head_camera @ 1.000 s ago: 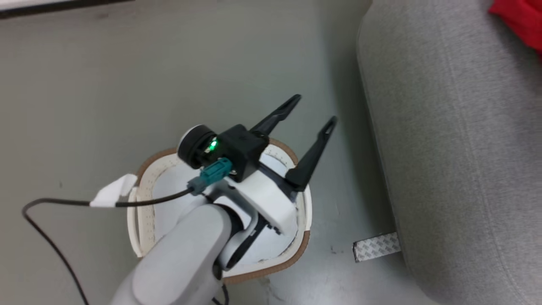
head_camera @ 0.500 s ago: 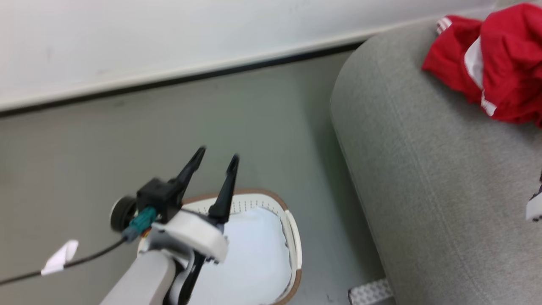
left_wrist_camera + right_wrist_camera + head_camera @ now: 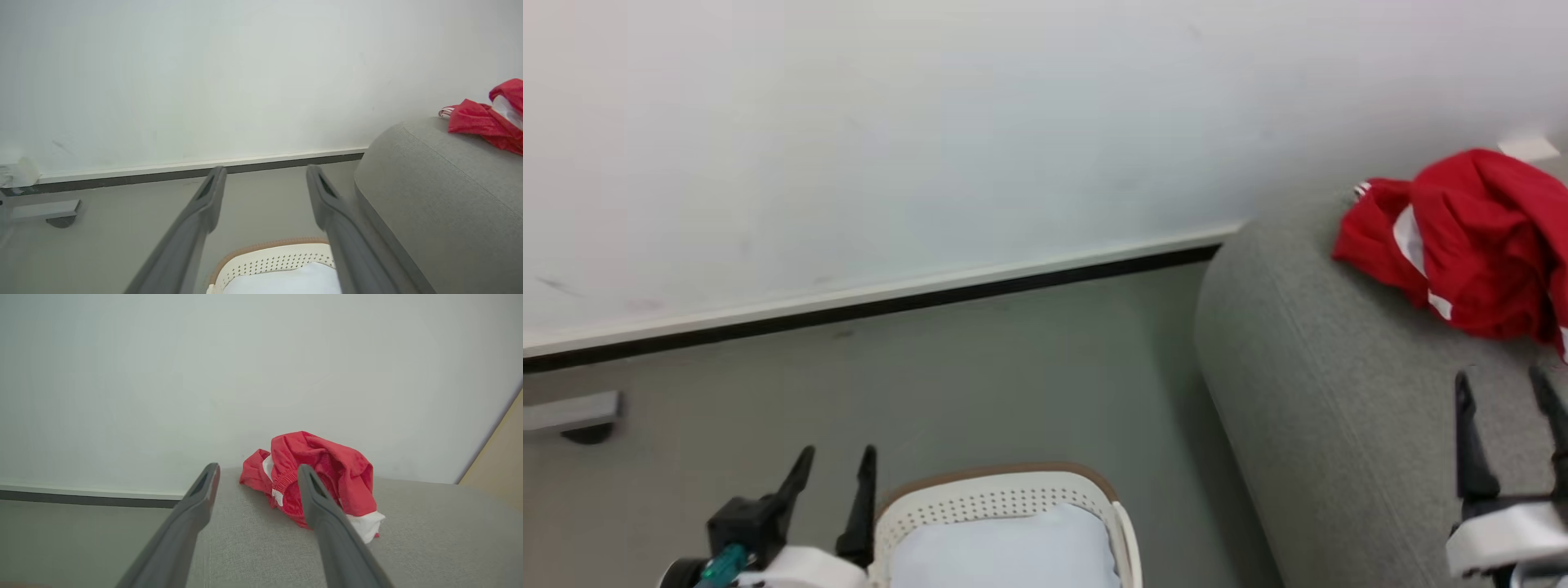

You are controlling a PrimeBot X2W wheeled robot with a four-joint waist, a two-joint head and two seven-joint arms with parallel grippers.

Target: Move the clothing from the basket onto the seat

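Your left hand [image 3: 837,456] is open and empty, with the cream-white perforated plastic basket [image 3: 980,500] near its right side. Your right hand [image 3: 1500,382] is open too; the crumpled bright-red clothing [image 3: 1478,245] lies ahead of it on the grey woven-fabric seat [image 3: 1323,392].

The right gripper [image 3: 257,471] holds its jaws spread wide apart above the grey seat [image 3: 429,535]. The crumpled red clothing [image 3: 327,469], white-trimmed, lies at the seat's far edge by the white wall [image 3: 163,375]. The floor [image 3: 81,539] lies left.

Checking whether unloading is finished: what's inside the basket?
Inside the cream perforated brown-rimmed plastic basket: plain pale white, no red fabric visible. Its near half is out of frame.
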